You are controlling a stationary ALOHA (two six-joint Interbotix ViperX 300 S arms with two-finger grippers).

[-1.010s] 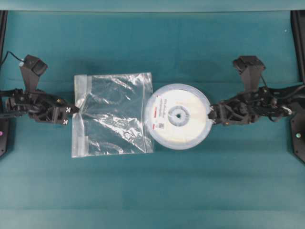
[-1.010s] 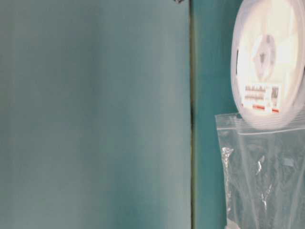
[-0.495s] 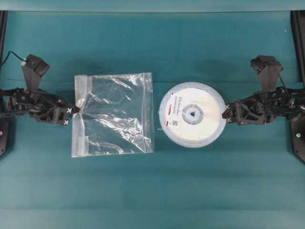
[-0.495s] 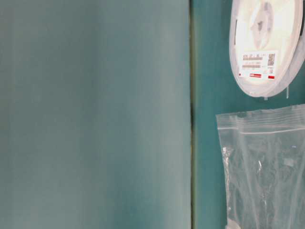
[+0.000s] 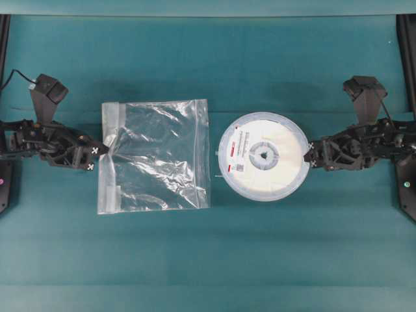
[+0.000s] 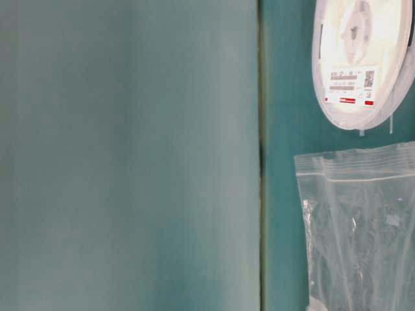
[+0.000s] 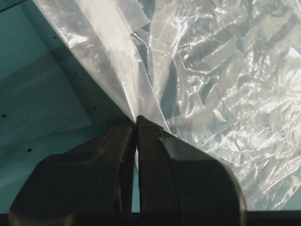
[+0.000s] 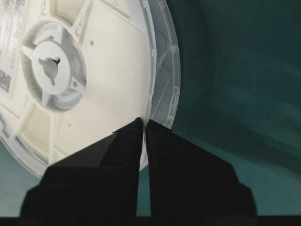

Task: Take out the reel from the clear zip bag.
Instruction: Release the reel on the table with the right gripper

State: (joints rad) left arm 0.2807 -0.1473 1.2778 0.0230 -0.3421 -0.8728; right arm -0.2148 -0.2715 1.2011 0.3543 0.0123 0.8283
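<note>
Teal table [image 5: 208, 260] | reel [image 5: 262, 156] out — beside clear zip bag [image 5: 156, 156]

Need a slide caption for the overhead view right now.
Reel fully out, held by right gripper; left gripper pinches the empty clear zip bag.

A robot lab bench. A teal-covered table [image 5: 208, 260] fills the scene. Black frame posts [image 5: 406, 58] stand at left and right.
</note>
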